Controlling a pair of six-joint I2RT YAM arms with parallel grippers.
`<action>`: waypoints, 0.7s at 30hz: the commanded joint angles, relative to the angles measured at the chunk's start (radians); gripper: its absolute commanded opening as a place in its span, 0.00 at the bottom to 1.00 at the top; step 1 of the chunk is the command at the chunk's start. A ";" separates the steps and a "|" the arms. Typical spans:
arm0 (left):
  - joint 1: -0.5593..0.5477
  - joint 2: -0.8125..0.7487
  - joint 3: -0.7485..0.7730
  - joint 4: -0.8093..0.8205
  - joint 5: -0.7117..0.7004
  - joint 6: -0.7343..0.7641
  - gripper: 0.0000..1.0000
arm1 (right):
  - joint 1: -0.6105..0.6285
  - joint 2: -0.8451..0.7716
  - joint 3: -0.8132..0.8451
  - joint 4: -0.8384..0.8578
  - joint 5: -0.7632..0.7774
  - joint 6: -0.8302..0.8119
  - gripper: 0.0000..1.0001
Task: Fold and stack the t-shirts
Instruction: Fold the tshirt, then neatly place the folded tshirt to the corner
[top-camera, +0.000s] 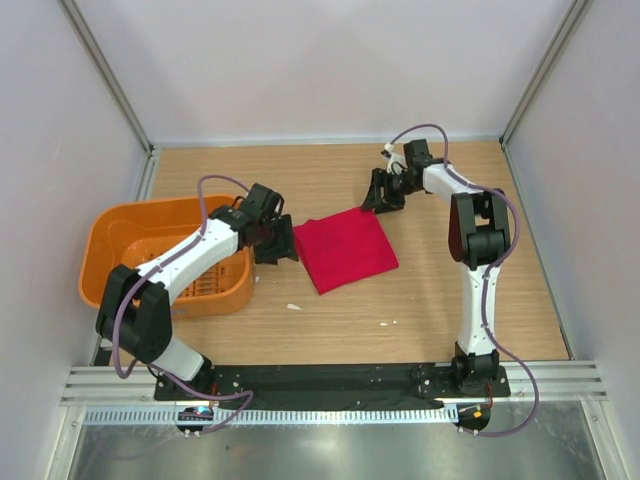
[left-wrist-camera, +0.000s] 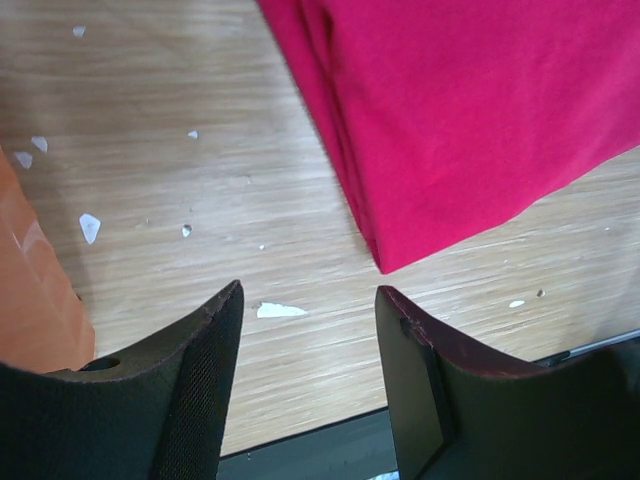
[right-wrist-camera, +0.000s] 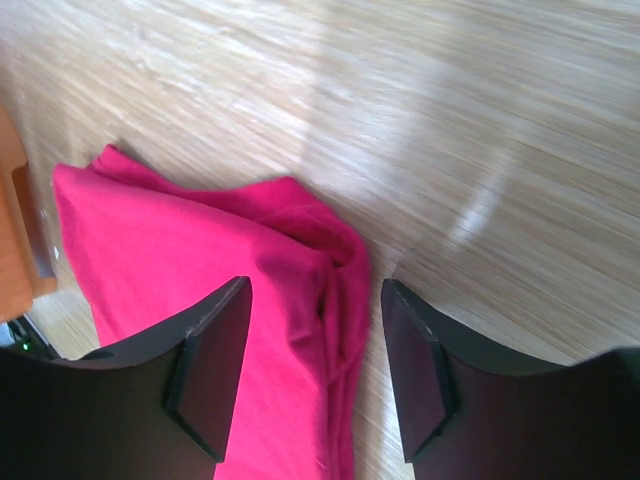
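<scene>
Held left tool (top-camera: 277, 246) spread and empty, raised beside the left corner of the folded bright red cloth t-shirt (top-camera: 345, 250); held right tool (top-camera: 386, 194) likewise spread and empty over its bunched far edge. Judged both poised to tidy the fold. Found t-shirt flat on wooden counter (top-camera: 440, 290), between the tools, beside slotted orange plastic basket (top-camera: 100, 250).
</scene>
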 joint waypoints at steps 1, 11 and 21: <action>-0.004 -0.054 -0.013 0.034 0.016 -0.013 0.57 | 0.045 0.051 0.017 -0.056 0.011 -0.059 0.60; -0.002 -0.056 -0.017 0.036 0.020 -0.013 0.57 | 0.126 0.070 0.013 -0.123 0.101 -0.082 0.24; -0.002 -0.070 -0.029 0.051 0.050 -0.010 0.57 | 0.126 -0.159 -0.090 -0.155 0.712 -0.065 0.01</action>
